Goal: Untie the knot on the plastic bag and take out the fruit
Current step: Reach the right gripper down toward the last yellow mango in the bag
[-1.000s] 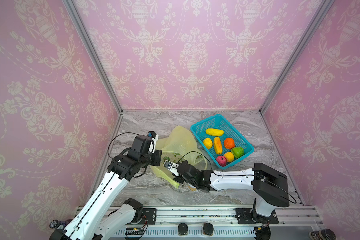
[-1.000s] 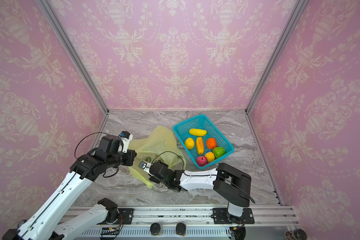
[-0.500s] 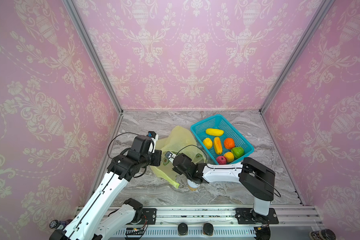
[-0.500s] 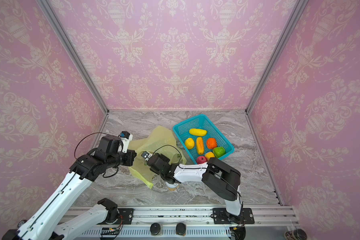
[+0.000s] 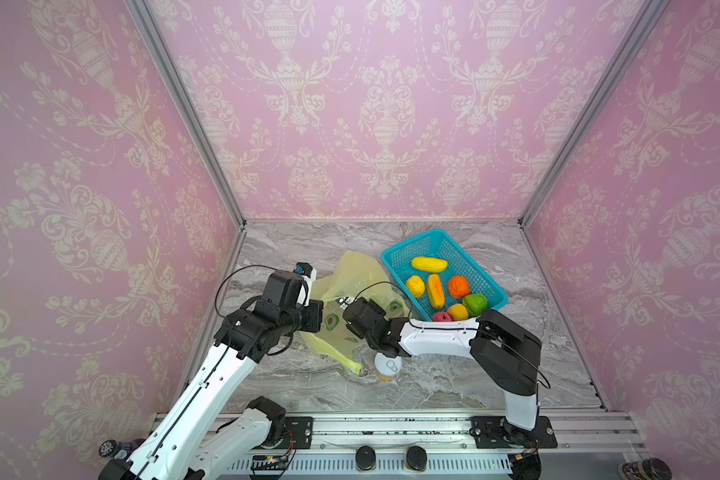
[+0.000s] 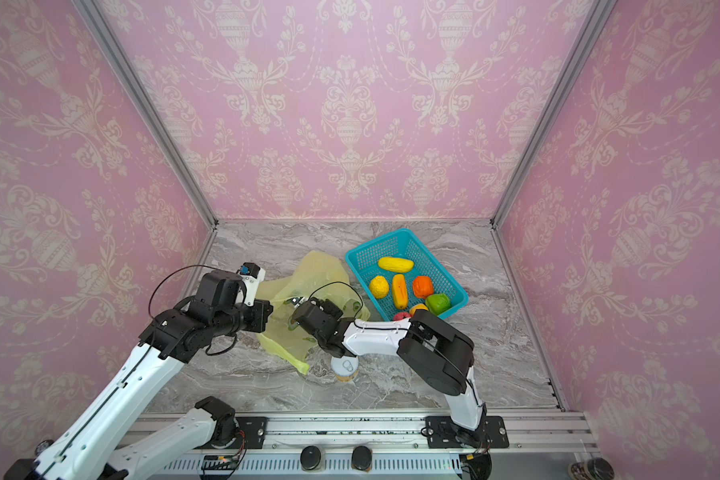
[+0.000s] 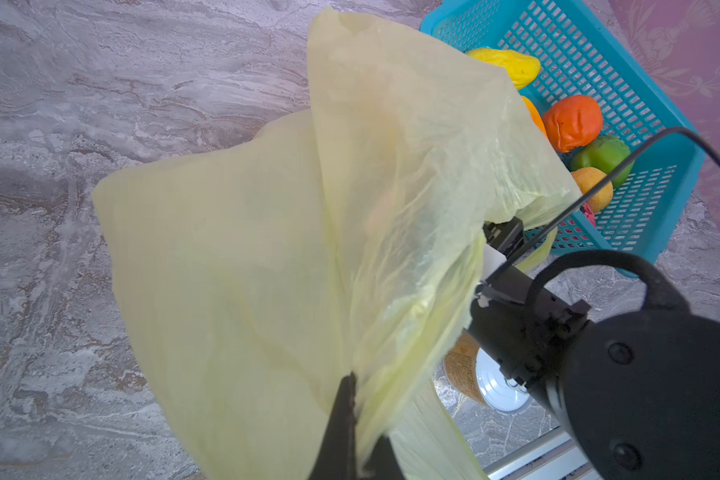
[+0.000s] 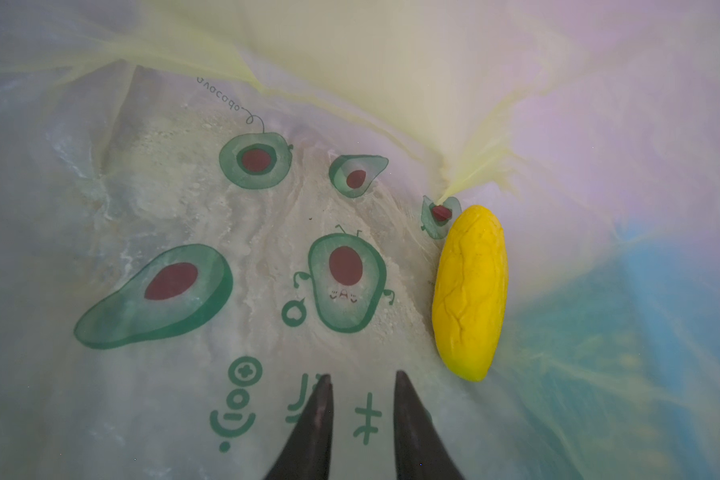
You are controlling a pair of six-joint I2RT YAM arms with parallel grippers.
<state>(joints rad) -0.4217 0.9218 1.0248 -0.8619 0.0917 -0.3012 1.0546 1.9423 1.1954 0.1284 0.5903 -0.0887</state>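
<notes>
My left gripper (image 7: 352,380) is shut on a fold of the plastic bag (image 5: 360,272) (image 6: 323,270) (image 7: 267,249) and holds it lifted off the marble table. My right gripper (image 8: 362,376) is inside the bag, open by a narrow gap with nothing between its fingers. A yellow oblong fruit (image 8: 470,291) lies in the bag just beside it. The knot's bright-yellow handle strip (image 5: 335,353) trails loose toward the front. Several fruit lie in the basket, among them a yellow oblong one (image 5: 429,264), an orange one (image 5: 459,286) and a green one (image 5: 474,303).
The turquoise basket (image 5: 400,251) (image 6: 360,255) stands at the back right, close to the bag. A white-lidded can (image 5: 388,366) (image 6: 345,368) (image 7: 495,382) stands near the front under my right forearm. Pink walls close in three sides.
My right arm has swung back and left and its gripper has gone deeper into the bag, uncovering the can. The left arm holds still with the bag.
</notes>
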